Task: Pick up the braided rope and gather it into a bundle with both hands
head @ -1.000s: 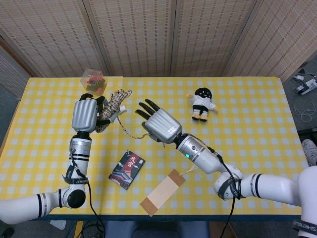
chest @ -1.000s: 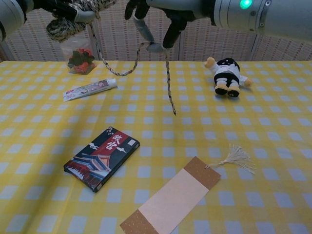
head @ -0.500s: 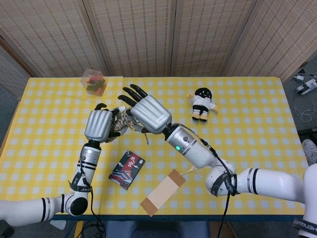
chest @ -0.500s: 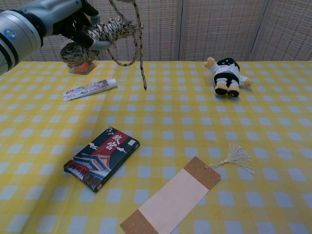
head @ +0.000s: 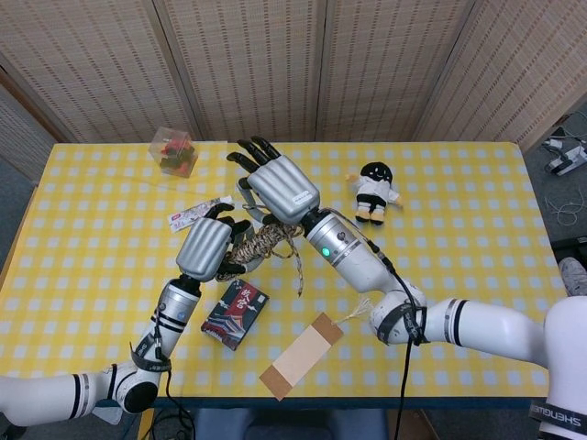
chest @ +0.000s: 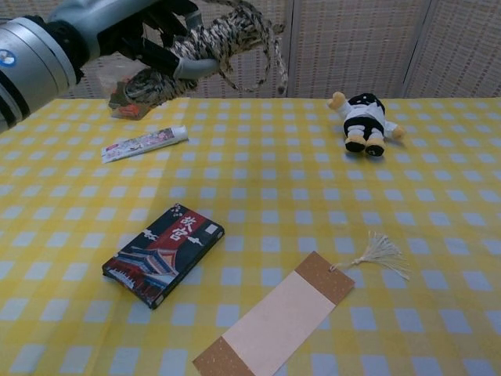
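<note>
While its fingers curl round the braided rope, the left hand holds the bundle raised above mid-table. Right hand: fingers spread, over the bundle; contact cannot be told. Below, near the front edge: book, bookmark.

left hand grips braided rope bundle above table | loose end dangles

Yellow checked table, book, bookmark, tube, doll, clear box
</note>
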You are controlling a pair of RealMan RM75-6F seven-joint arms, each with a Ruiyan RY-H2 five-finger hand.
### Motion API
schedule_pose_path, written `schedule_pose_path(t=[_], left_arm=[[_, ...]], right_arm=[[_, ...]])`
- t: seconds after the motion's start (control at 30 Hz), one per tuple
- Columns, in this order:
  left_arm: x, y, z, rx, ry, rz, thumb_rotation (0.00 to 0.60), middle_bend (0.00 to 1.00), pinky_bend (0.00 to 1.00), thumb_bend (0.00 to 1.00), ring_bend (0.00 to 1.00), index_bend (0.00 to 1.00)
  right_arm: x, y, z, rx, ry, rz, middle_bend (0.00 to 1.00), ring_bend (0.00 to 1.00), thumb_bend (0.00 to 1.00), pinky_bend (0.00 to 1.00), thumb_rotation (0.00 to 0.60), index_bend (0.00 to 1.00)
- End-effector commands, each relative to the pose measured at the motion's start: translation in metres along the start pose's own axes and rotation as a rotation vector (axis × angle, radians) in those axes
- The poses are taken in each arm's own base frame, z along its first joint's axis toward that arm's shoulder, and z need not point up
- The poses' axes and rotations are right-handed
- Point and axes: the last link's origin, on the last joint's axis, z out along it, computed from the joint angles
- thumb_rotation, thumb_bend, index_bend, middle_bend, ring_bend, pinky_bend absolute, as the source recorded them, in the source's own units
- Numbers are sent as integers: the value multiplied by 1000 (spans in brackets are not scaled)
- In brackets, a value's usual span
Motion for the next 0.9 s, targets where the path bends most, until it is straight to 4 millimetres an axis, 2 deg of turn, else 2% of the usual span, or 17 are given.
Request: schedule_pose_path(t=[0.03,0.27,0.47,0.9], left_arm=[[3,8,-4,-40,1,-73,493,766,203,266,584,722],[13,18,-8,-103,42,-174,496,766,203,266,584,723],[22,23,-7,-135,102,-277,518,766,203,266,584,724],[30,8,2,-54,153,-377,542,766,203,266,584,722]], right_arm=[[-3,6,1,-18,-8,4,160,0,327,0,600,640],[-11,21,-2,-57,-22,38,160,0,327,0,600,640],[-20,31,-8,-78,-16,132,160,0,333,0,600,640],[-40,42,-24,-9,50,295,172,0,352,0,600,640]])
